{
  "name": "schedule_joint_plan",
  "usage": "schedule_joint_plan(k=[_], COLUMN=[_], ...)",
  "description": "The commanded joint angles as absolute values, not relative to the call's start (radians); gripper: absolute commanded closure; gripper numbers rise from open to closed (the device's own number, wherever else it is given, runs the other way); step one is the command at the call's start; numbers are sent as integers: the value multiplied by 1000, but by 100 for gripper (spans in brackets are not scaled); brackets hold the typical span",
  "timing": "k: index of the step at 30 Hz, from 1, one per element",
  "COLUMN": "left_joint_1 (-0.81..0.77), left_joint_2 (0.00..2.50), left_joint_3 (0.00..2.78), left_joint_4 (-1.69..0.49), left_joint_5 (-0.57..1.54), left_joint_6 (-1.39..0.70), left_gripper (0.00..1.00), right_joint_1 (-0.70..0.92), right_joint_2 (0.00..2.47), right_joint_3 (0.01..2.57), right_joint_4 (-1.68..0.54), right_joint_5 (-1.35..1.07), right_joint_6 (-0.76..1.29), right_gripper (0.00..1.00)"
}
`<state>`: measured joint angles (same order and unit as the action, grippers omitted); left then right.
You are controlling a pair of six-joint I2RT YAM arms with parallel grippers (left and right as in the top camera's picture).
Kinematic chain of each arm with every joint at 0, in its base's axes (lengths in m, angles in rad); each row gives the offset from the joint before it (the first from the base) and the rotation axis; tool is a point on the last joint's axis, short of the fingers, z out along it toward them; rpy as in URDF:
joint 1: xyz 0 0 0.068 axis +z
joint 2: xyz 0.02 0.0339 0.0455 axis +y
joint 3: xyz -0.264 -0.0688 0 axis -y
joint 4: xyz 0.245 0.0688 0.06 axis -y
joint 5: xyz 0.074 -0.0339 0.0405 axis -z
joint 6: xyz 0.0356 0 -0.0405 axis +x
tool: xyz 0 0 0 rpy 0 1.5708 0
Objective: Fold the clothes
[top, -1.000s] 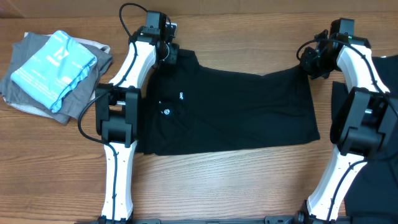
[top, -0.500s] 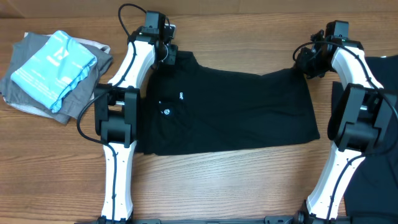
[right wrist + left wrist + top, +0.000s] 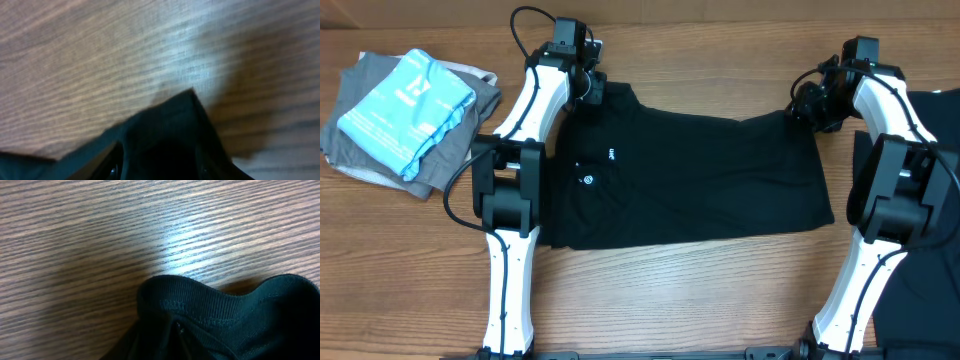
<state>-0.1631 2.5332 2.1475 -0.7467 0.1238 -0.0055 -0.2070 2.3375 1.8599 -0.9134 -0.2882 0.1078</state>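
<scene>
Table: a brown wood-grain table (image 3: 720,300) carries everything in view.
Main garment: the black short-sleeved T-shirt (image 3: 720,180) of soft fabric lies spread flat across the middle of the table between the two arms. Its length runs left to right, and its small white lettering (image 3: 611,155) faces up near the left end.
Second garment: another black cloth (image 3: 935,290) lies at the right edge, partly under the right arm and apart from the spread shirt.
Side pile: a crumpled grey garment (image 3: 455,160) sits at the far left with a folded light-blue cloth (image 3: 405,105) on top, well apart from the shirt.
Left gripper: the left gripper (image 3: 592,88) is at the shirt's far left corner. Its wrist view shows a ribbed, stitched edge (image 3: 200,305) bunched up into the jaws, which are still partly open around the fabric.
Right gripper: the right gripper (image 3: 803,105) is at the shirt's far right corner. Its wrist view shows a pointed corner of black fabric (image 3: 175,125) between the open fingers and raised slightly above its shadow on the wood.
</scene>
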Motion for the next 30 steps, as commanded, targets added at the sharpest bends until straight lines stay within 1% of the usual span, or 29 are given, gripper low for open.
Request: schedule_joint_plan(k=[1,2,3,4,5,7,9,10,11,21,30], left_joint_1=[-155,-155,-155,-155,-155,-155,-155,-155,-155,-155,-142], left_joint_2=[2564,2564,2564,2564,2564,2564,2564,2564,2564,2551,2439], left_joint_3=[2123,2123,2123,2123,2123,2123,2123,2123,2123,2140,2177], left_joint_4=[-765,-765,-763,-762,-759,-758,-754,-752,-749,-764,-873], left_joint_5=[94,93,94,94,94,94,94,94,94,97,98], left_joint_6=[-7,-7,-7,-7,-7,-7,-7,-7,-8,-12,-35], left_gripper=[75,75,76,78,82,84,87,90,96,96,96], right_joint_1=[-205,-205,-205,-205,-205,-205,-205,-205,-205,-205,-226], right_joint_2=[2342,2342,2342,2342,2342,2342,2342,2342,2342,2342,2339], right_joint_3=[1893,1894,1894,1894,1894,1894,1899,1900,1900,1903,1932], right_joint_4=[-934,-936,-936,-936,-935,-930,-926,-922,-918,-922,-979], right_joint_5=[-316,-316,-317,-316,-316,-316,-316,-316,-316,-316,-317], right_joint_6=[109,109,110,109,109,109,109,109,109,105,104], right_gripper=[54,60,69,77,87,90,96,96,96,96,96])
